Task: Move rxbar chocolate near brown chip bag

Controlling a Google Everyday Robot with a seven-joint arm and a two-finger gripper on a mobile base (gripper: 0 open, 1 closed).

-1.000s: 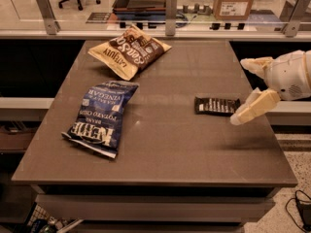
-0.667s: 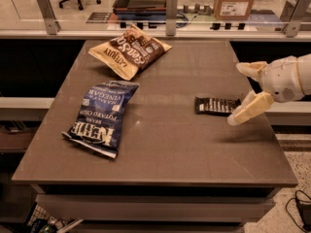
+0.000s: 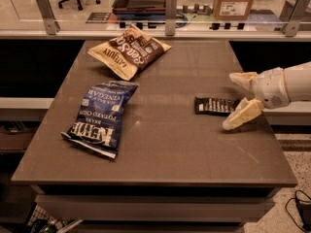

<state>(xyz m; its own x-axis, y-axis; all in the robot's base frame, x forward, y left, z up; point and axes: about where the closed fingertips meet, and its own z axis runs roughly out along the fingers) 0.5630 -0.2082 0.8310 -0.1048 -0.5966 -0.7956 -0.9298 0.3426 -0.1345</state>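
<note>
The rxbar chocolate [image 3: 216, 105] is a small flat black bar with white lettering, lying on the right side of the brown table [image 3: 165, 144]. The brown chip bag [image 3: 129, 51], tan-yellow and dark brown, lies at the table's far left-centre. My gripper [image 3: 234, 100] reaches in from the right, open, with one cream finger behind the bar's right end and the other in front of it. The fingers straddle the bar's right end without closing on it.
A blue Kettle chip bag [image 3: 100, 116] lies on the table's left side, nearer than the brown bag. A glass rail with metal posts [image 3: 170, 13] runs behind the table's far edge. The floor drops off past the right edge.
My gripper has moved left toward the bar, so its fingers now bracket the bar's right end. The bar and both bags have not moved.
</note>
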